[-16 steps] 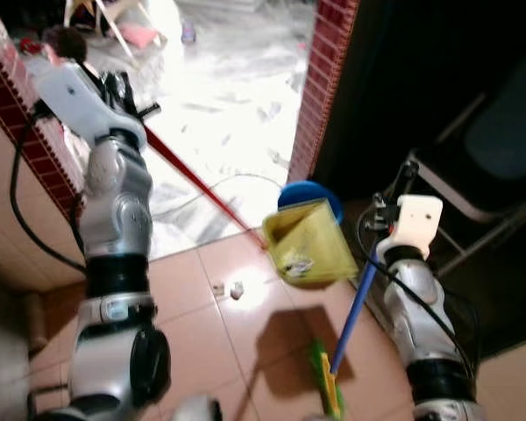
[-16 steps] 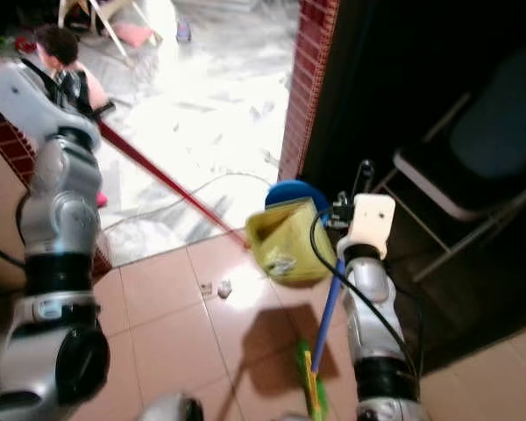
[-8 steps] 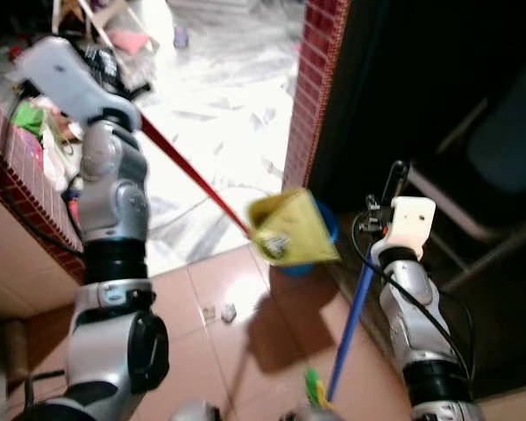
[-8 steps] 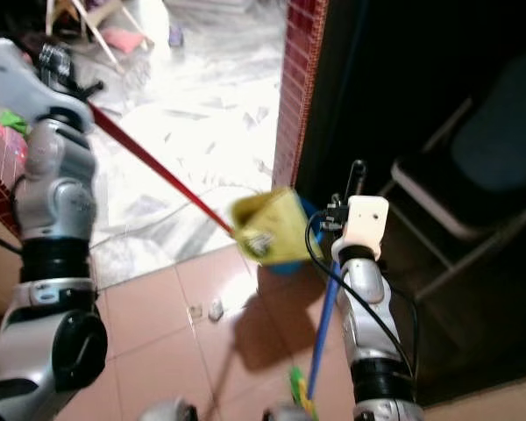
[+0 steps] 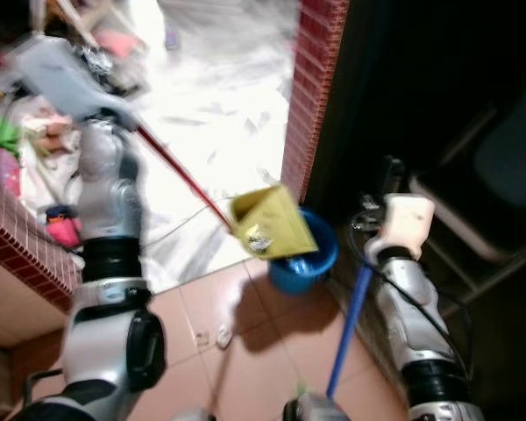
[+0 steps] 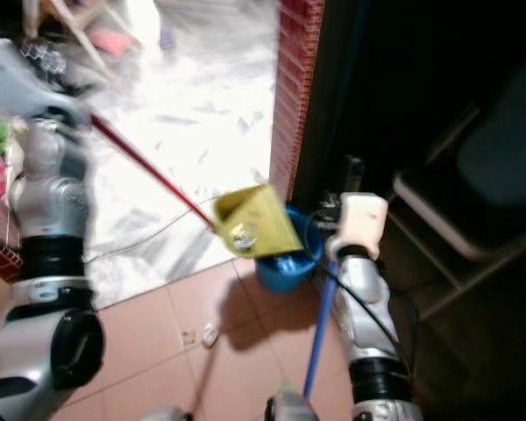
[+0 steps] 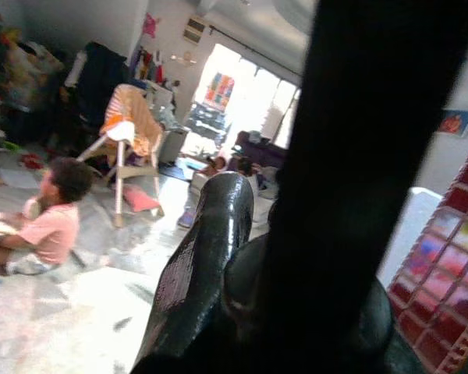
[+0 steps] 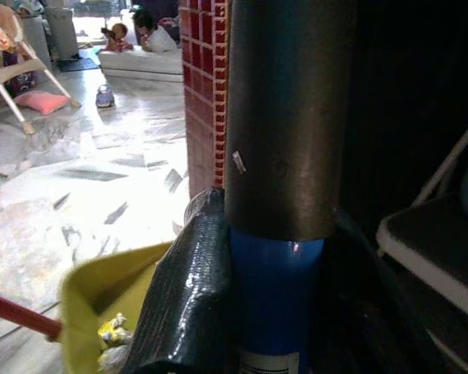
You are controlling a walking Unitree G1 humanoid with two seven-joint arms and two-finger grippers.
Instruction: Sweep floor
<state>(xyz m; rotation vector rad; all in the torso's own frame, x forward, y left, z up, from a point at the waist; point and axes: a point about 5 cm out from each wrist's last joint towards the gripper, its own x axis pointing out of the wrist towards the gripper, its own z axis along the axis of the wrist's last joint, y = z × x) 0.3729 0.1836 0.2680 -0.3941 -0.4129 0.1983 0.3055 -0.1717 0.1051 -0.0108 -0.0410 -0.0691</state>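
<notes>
the yellow dustpan [image 5: 270, 225] has bits of trash inside and hangs over a blue bucket [image 5: 302, 260]. its long red handle [image 5: 177, 172] slants up to the left end effector [image 5: 96, 63], clenched on it. the right end effector [image 8: 277, 265] is clenched on the blue broom stick [image 5: 348, 322], standing nearly upright. pink floor tiles [image 5: 254, 351], red brick pillar [image 5: 309, 83].
</notes>
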